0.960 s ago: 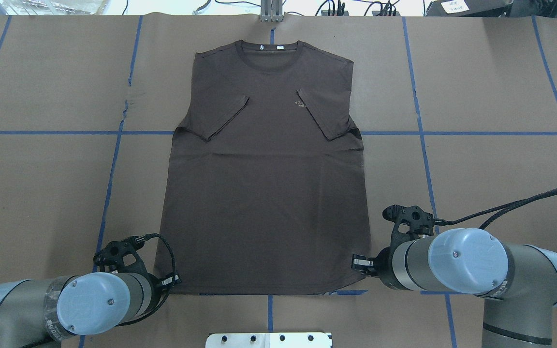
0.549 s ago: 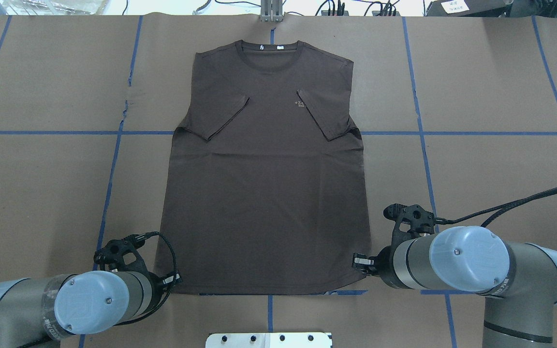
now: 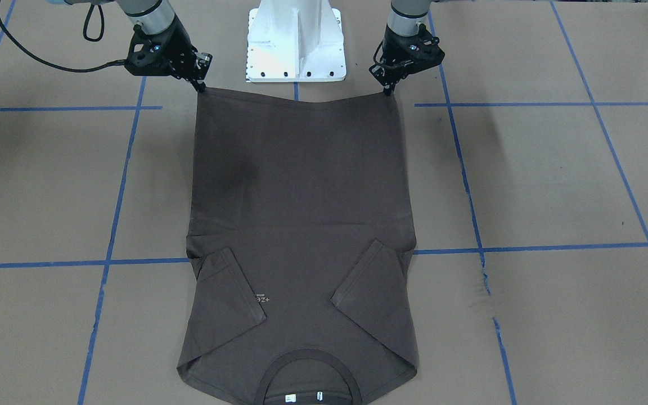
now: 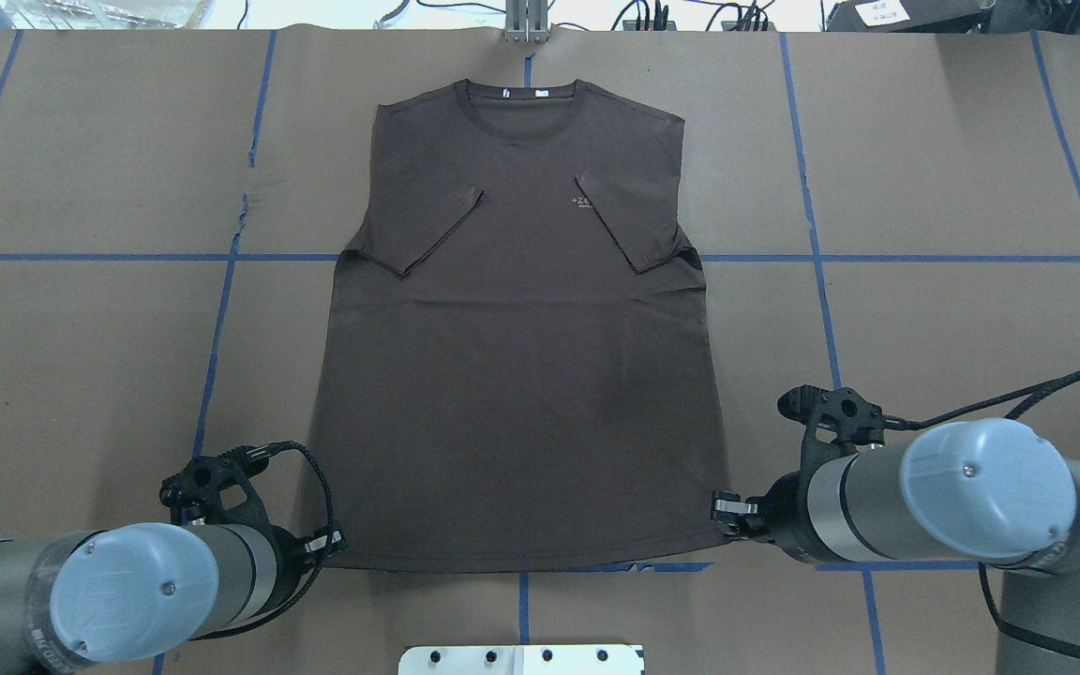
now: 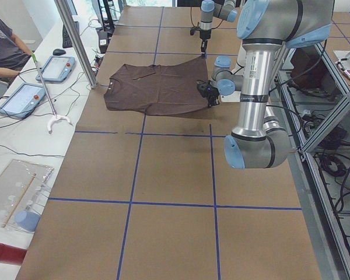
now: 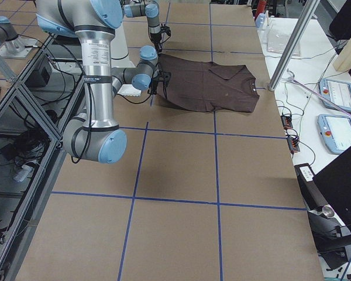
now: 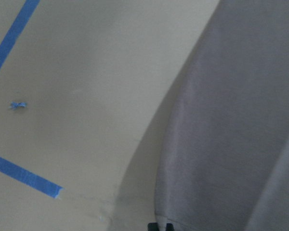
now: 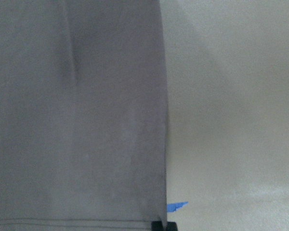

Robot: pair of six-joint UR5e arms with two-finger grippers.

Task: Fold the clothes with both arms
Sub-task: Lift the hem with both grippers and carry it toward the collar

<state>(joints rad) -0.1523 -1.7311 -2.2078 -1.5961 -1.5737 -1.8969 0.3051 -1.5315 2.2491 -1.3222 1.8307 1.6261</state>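
The dark brown T-shirt (image 4: 517, 375) lies flat on the brown table, collar (image 4: 523, 103) far from me and both sleeves folded inward. It also shows in the front view (image 3: 298, 225). My left gripper (image 4: 331, 544) is shut on the hem's left corner, seen in the front view (image 3: 387, 90) too. My right gripper (image 4: 723, 516) is shut on the hem's right corner, also in the front view (image 3: 200, 87). Both corners are raised slightly, and the hem sags between them. The wrist views show cloth edges (image 7: 231, 120) (image 8: 77, 120), the table cover and bits of blue tape.
The white pedestal base (image 3: 296, 39) stands just behind the hem. Blue tape lines (image 4: 221, 309) cross the brown paper table cover. A metal post (image 4: 526, 23) stands at the far edge. A seated person (image 5: 3, 41) and tablets (image 5: 55, 67) are beyond that edge.
My right gripper and my left gripper have moved up. The hem is lifted higher between them.
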